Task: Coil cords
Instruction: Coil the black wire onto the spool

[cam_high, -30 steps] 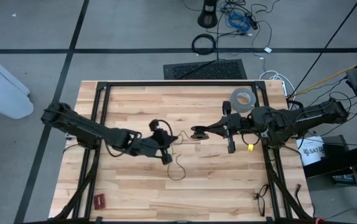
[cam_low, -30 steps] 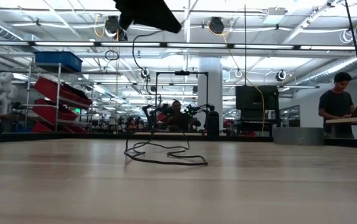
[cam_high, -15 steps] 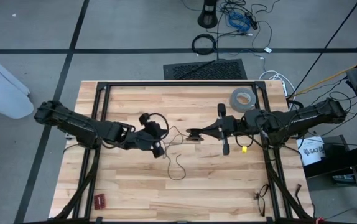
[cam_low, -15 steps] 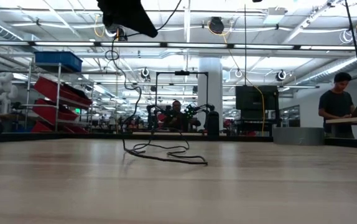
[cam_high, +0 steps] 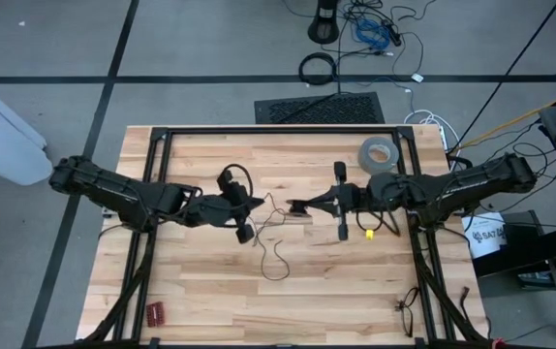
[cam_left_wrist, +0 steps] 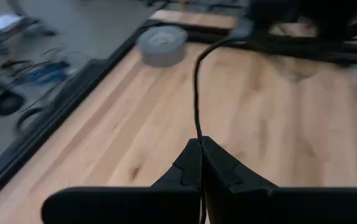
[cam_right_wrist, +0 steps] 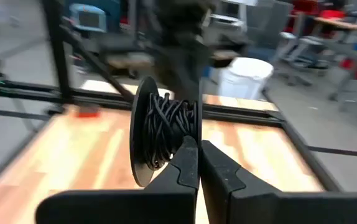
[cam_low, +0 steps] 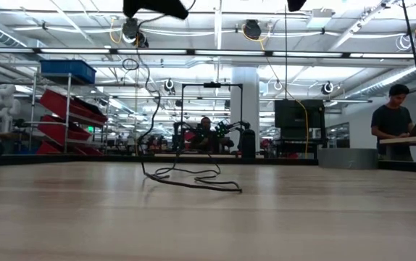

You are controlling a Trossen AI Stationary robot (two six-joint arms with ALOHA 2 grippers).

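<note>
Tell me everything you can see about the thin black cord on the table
The cord is a very thin, limp black wire. Its slack lies in loose loops on the wooden table. One stretch rises to the left gripper, shut on it above the table. Another end is wound in many turns on a small black spool, which the shut right gripper holds.

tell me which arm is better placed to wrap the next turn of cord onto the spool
Left, probably. Its fingers are shut on the cord, which runs from them toward the spool, with slack lying on the table. The right fingers are shut on the spool, so that arm looks tied up holding it.
</note>
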